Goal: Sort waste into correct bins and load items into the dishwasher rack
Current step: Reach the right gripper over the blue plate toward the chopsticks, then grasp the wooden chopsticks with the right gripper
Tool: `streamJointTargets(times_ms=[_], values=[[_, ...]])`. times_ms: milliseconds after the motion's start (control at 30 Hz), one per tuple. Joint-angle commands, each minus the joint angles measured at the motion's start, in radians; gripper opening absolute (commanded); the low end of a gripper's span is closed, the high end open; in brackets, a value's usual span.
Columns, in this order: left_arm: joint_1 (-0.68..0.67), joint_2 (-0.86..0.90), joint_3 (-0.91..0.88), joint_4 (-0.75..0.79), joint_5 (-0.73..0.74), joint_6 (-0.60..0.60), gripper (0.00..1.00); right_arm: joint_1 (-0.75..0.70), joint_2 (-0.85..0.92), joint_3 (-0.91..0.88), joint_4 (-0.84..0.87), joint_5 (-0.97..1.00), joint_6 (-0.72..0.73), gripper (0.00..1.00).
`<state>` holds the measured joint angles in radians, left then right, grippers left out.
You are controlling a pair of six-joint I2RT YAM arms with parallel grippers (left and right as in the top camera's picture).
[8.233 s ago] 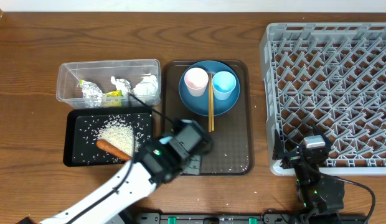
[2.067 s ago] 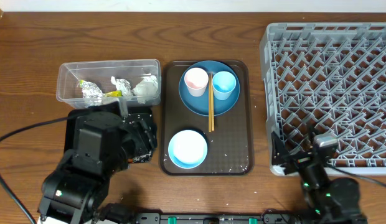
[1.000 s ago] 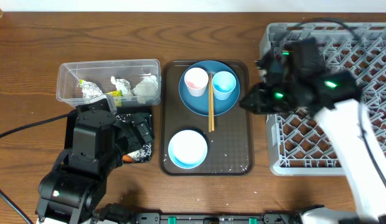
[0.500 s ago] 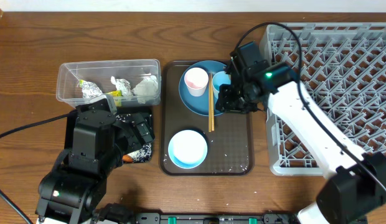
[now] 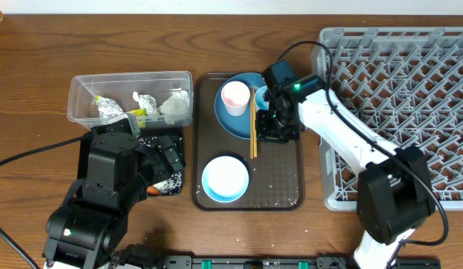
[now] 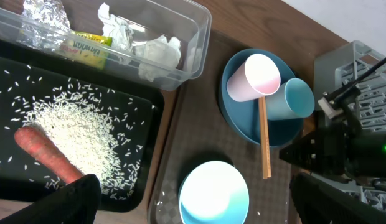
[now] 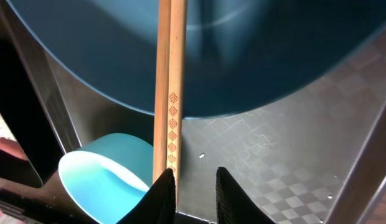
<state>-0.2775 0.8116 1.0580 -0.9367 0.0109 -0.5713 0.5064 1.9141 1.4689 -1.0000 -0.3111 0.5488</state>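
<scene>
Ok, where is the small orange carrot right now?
In the left wrist view the small orange carrot lies lower left, in the shallow black rectangular tray, touching the heap of loose white rice grains.

the right arm (image 5: 343, 142) has white links, black joints, a green light (image 5: 296, 87) and black fingers (image 7: 165, 186); the left arm (image 5: 104, 187) has white links and black joints too.

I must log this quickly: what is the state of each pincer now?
Left pincer: open, empty.
Right pincer: slightly open, empty, at the thin wooden chopsticks.
</scene>
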Motion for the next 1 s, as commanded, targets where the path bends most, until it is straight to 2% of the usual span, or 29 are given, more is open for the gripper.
streamJointTargets(times_ms=[0,267,667,700,733,767,867,900,933,967], values=[[0.004,-0.003,0.018,-0.001,-0.02,0.011,0.99,0.034,0.003,-0.005,0.018,0.014,0.024,0.21],[0.004,-0.003,0.018,-0.001,-0.019,0.011,0.99,0.101,0.003,-0.005,0.027,0.127,0.087,0.23],[0.004,-0.003,0.018,-0.001,-0.02,0.011,0.99,0.07,0.003,-0.005,0.046,0.108,0.086,0.2],[0.004,-0.003,0.018,-0.001,-0.02,0.011,0.99,0.062,0.003,-0.005,0.044,0.078,0.086,0.24],[0.004,-0.003,0.018,-0.001,-0.02,0.011,0.99,0.053,0.003,-0.005,0.039,0.037,0.084,0.45],[0.004,-0.003,0.018,-0.001,-0.02,0.011,0.99,0.042,0.003,-0.005,0.038,-0.005,0.064,0.57],[0.004,-0.003,0.018,-0.001,-0.02,0.011,0.99,0.008,0.003,-0.005,0.036,-0.117,-0.053,0.53],[0.004,-0.003,0.018,-0.001,-0.02,0.011,0.99,-0.003,0.003,-0.005,0.026,-0.144,-0.079,0.6],[0.004,-0.003,0.018,-0.001,-0.02,0.011,0.99,-0.014,0.003,-0.005,0.014,-0.155,-0.09,0.74],[0.004,-0.003,0.018,-0.001,-0.02,0.011,0.99,-0.024,0.003,-0.005,0.004,-0.157,-0.097,0.99]])
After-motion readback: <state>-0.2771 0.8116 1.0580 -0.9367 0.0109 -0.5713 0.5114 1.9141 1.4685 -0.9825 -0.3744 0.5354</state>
